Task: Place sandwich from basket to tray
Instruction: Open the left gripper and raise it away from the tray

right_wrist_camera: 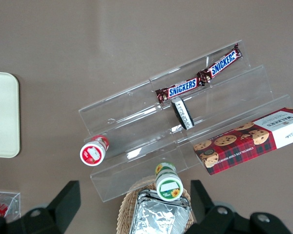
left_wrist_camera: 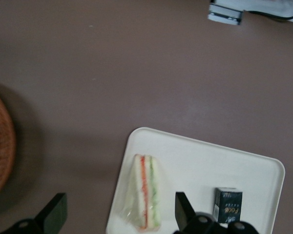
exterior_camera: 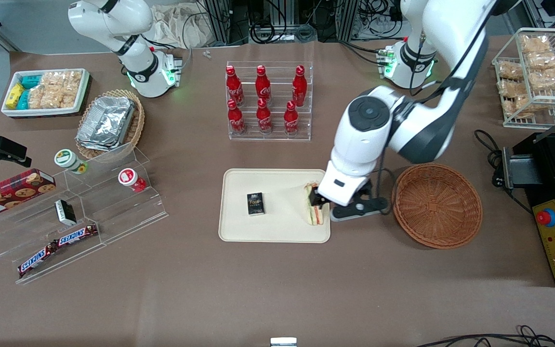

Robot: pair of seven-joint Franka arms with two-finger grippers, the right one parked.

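end effector (left_wrist_camera: 116, 214) spread above sandwich (left_wrist_camera: 145, 191), partly arm-hidden on tray (exterior_camera: 277, 231).

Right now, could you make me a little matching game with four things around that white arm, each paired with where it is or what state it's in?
Things:
1. sandwich
2. basket
3. small dark box
4. claw

States:
A. empty, on the table beside the tray
B. open, above the sandwich
C. lying on the tray at the edge nearest the basket
D. lying on the tray, toward the parked arm's end

Pairs: 1-C, 2-A, 3-D, 4-B
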